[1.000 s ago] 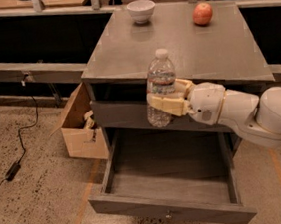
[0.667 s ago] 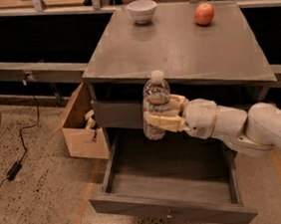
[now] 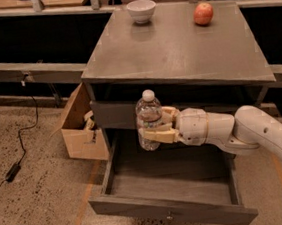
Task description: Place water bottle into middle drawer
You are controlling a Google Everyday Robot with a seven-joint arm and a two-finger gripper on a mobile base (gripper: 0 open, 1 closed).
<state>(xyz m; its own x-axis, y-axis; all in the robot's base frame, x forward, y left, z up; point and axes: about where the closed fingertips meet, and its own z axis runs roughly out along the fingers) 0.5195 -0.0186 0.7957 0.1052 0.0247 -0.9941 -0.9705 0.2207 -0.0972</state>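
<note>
The water bottle (image 3: 147,115), clear with a white cap, stands upright in my gripper (image 3: 157,127), whose fingers are shut around its lower body. It hangs above the back left part of the open middle drawer (image 3: 173,179), a wide shallow grey box pulled out from the cabinet, with a small knob on its front. My white arm reaches in from the right. The drawer's floor shows nothing in it.
The grey cabinet's top (image 3: 174,45) carries a white bowl (image 3: 141,10) at the back and a red apple (image 3: 203,13) at the back right. An open cardboard box (image 3: 82,125) stands on the floor to the left. A black cable (image 3: 14,148) lies further left.
My gripper has moved the bottle down and a little to the left, from in front of the cabinet's upper edge to just above the open drawer.
</note>
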